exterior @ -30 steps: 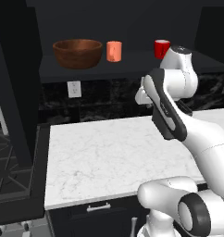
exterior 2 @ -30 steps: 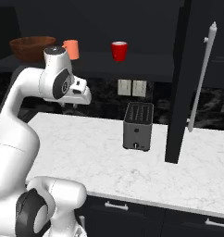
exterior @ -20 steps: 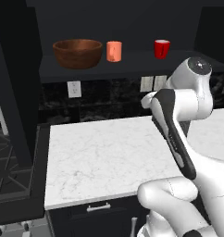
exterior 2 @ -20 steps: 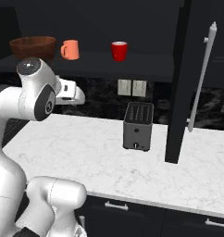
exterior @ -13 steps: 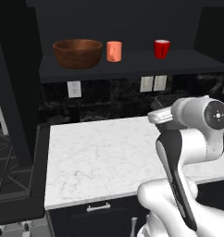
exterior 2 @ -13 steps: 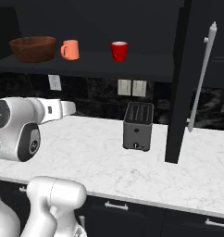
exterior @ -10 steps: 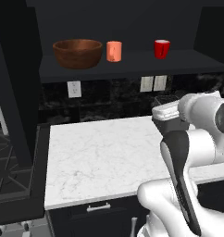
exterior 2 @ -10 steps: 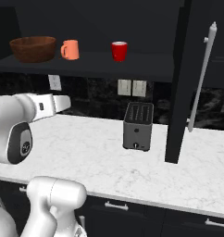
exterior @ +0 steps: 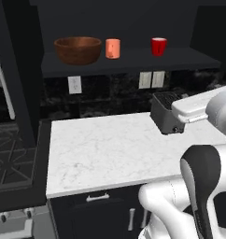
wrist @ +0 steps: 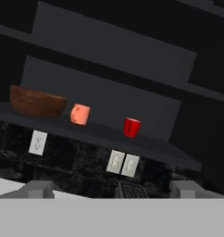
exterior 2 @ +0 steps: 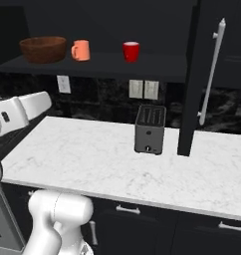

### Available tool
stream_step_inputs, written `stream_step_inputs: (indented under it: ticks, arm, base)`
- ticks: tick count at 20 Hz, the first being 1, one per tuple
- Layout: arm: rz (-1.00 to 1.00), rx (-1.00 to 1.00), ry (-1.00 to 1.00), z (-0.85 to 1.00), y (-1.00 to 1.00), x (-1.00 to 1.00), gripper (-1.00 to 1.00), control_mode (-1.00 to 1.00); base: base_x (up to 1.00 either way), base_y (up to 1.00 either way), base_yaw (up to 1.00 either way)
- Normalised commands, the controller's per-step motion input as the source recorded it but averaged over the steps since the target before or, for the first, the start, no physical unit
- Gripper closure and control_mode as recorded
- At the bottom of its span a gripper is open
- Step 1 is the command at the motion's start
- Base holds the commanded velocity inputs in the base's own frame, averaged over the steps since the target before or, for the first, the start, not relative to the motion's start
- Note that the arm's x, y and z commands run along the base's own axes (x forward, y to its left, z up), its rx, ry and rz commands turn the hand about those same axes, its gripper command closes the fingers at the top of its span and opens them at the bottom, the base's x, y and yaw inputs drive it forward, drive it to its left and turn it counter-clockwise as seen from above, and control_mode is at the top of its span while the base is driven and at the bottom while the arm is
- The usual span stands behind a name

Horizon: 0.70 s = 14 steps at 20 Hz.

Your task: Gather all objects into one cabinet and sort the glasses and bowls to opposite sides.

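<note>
Wooden bowl (exterior: 78, 50), orange mug (exterior: 112, 48), red mug (exterior: 158, 46) on cabinet shelf (exterior: 133, 62), bowl left, mugs right, gripper (wrist: 111, 192) fingers wide apart, holding nothing, toaster (exterior 2: 150, 129) on counter (exterior 2: 107, 159)

Robot arm (exterior: 199, 186): glossy white rounded shells, dark charcoal joint sections, boxy white link (exterior 2: 23, 112) with small dark marks.

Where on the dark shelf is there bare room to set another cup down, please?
Bare board lies between the orange mug and the red mug, and right of the red mug on the shelf. The wooden bowl crowds the left end.
</note>
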Motion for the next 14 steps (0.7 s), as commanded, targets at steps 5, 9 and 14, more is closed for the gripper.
stream_step_inputs:
  ticks: [5, 9, 14]
  arm:
    - [0.0, 0.0, 0.0, 0.0, 0.0, 0.0, -1.0, 1.0]
    - [0.0, 0.0, 0.0, 0.0, 0.0, 0.0, -1.0, 1.0]
    - [0.0, 0.0, 0.0, 0.0, 0.0, 0.0, -1.0, 1.0]
  base:
    - [-0.5, 0.05, 0.24]
    - [-0.45, 0.07, 0.59]
    - [-0.86, 0.08, 0.72]
